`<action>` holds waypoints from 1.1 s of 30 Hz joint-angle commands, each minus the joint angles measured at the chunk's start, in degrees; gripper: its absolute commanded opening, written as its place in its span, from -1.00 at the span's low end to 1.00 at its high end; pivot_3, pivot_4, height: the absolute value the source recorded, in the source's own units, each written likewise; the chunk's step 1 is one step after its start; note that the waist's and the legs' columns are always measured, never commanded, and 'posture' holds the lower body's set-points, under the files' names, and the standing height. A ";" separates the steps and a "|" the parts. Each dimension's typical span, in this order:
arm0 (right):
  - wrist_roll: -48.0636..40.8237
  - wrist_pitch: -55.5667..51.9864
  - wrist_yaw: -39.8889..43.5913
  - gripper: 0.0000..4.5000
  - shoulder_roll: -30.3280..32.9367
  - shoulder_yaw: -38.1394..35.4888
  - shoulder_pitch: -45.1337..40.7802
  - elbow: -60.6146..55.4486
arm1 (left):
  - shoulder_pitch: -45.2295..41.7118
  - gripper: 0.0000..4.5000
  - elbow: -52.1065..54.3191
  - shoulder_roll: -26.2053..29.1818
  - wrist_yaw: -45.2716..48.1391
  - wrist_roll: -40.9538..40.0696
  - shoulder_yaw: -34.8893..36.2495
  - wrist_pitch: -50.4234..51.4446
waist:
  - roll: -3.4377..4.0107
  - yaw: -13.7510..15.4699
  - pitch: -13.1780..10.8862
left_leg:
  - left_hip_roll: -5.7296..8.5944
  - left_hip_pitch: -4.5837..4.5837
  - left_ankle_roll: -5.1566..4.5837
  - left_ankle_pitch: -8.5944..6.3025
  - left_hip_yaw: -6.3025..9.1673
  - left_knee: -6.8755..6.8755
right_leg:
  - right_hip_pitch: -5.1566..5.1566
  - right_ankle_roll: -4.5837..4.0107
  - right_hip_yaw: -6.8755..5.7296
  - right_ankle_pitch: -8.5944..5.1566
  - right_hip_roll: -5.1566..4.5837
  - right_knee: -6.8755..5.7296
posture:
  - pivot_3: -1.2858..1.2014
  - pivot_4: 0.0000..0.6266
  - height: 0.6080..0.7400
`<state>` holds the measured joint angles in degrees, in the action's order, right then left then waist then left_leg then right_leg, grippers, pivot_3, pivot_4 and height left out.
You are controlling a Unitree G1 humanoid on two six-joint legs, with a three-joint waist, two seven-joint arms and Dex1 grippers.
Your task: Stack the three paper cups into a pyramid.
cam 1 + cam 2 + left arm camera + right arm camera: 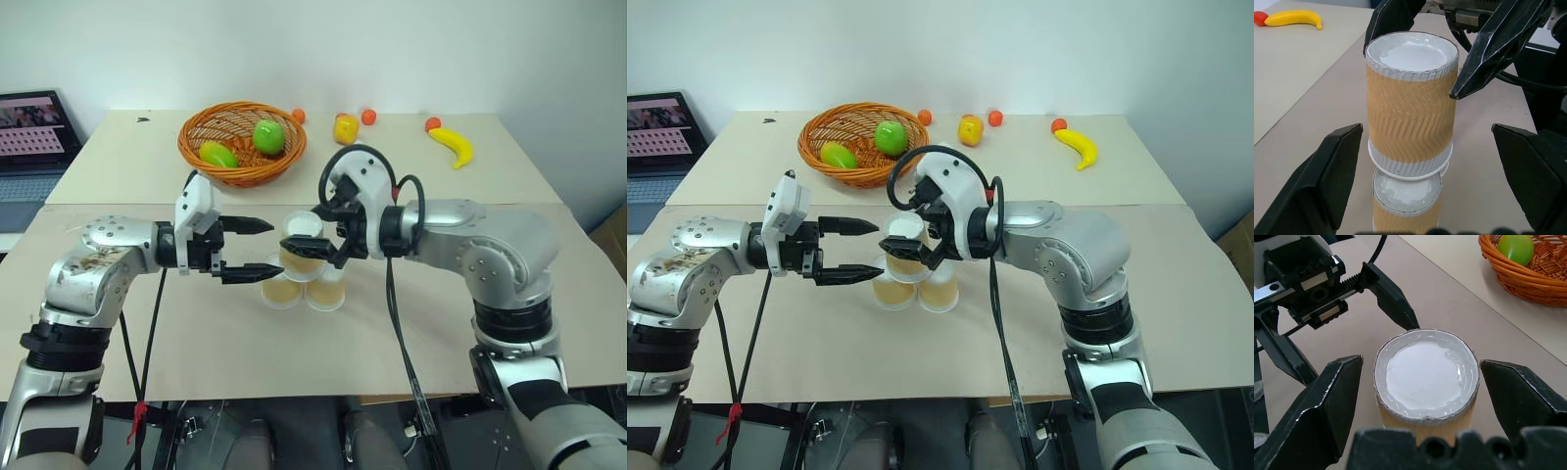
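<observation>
The three paper cups stand upside down as a pyramid at the middle of the table. Two of them (281,290) (326,292) sit side by side, and the top cup (301,241) rests across them. My right gripper (1421,362) is open, one finger on each side of the top cup (1427,377), with a gap showing at both sides. My left gripper (265,247) is open too. It comes in level from the left, its fingertips close beside the top cup (1410,107) and holding nothing.
Behind the cups stands an orange wicker basket (196,157) holding green fruit. A yellow-red fruit (345,128), small orange fruits and a banana (453,145) lie along the far edge. A laptop (29,137) sits off the table's far left.
</observation>
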<state>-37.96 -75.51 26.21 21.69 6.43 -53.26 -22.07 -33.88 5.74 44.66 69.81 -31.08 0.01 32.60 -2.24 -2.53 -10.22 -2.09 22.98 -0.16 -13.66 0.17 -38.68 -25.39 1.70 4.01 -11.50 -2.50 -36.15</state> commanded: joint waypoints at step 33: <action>-1.60 21.00 16.62 0.98 24.66 -32.92 42.83 -13.09 | 16.52 1.00 11.68 3.02 -13.81 -4.55 14.22 7.70 | -0.01 0.11 -0.01 | -0.02 -0.20 -0.34 -0.20 -0.06 -0.05 | 0.21 0.49 0.09 -0.31 0.02 0.03 | 0.03 -0.52 0.95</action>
<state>-38.94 -56.88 44.66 47.45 -23.70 -11.68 -32.42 -18.15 14.78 47.83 57.12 -37.12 13.28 43.55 -2.25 -2.42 -10.23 -2.11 22.75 -0.49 -13.85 0.11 -38.76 -25.14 2.19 4.09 -11.80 -2.48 -36.10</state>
